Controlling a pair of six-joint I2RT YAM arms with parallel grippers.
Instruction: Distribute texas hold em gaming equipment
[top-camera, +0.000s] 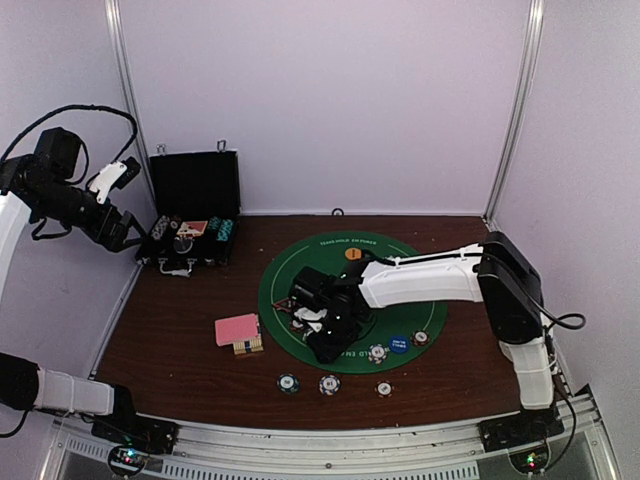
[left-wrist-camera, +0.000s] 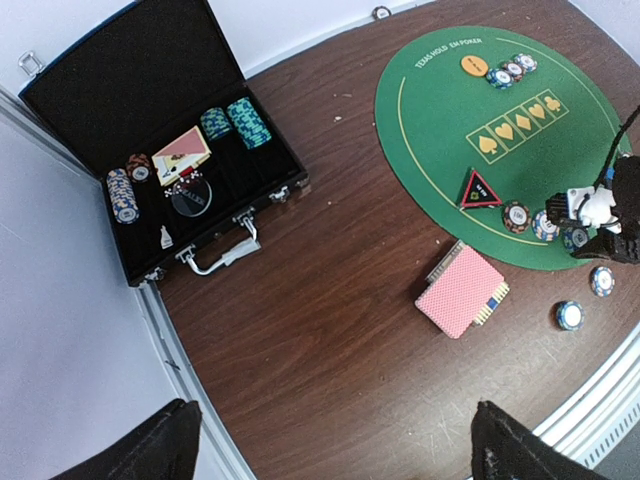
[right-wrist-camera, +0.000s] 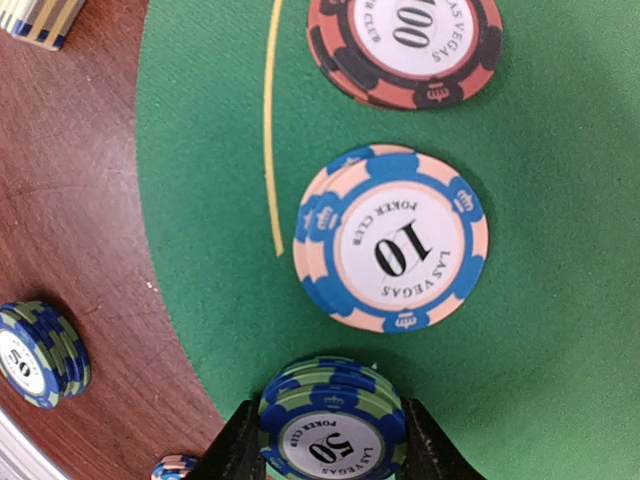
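At the table's (top-camera: 180, 350) far left corner the black hinged case (left-wrist-camera: 110, 70) stands open, and the round green poker mat (left-wrist-camera: 440, 110) covers the middle of the wood. Inside the case sit two teal chip stacks (left-wrist-camera: 248, 120), one blue-and-white chip stack (left-wrist-camera: 120, 195), a short red-brown chip stack (left-wrist-camera: 140, 167), a small pile of reddish-backed cards (left-wrist-camera: 183, 150) and a black disc (left-wrist-camera: 188, 197).

One pink-backed card deck (top-camera: 238, 330) lies on bare wood just off the mat's left edge, apart from both grippers. One red-black triangle marker (left-wrist-camera: 480, 188) lies on the mat near that edge. One orange button (left-wrist-camera: 473, 64) lies at the mat's far side, with a row of three chips (left-wrist-camera: 513, 70) just beside it. One blue button (top-camera: 399, 344) lies at the mat's near edge between two chip piles (top-camera: 377, 352). Three more chip piles (top-camera: 330, 384) sit on the wood in front of the mat.

The right gripper (right-wrist-camera: 330, 445) is low at the mat's near-left rim, its fingers (right-wrist-camera: 240, 450) pressed against both sides of a green-and-blue stack of 50 chips (right-wrist-camera: 332, 420). Just beyond that stack lies a small blue-and-cream stack marked 10 (right-wrist-camera: 390, 240), and farther on a red-brown 100 chip (right-wrist-camera: 405, 45). The left gripper (left-wrist-camera: 335, 450) hangs high over the table's left side, fingers wide apart with nothing between them.
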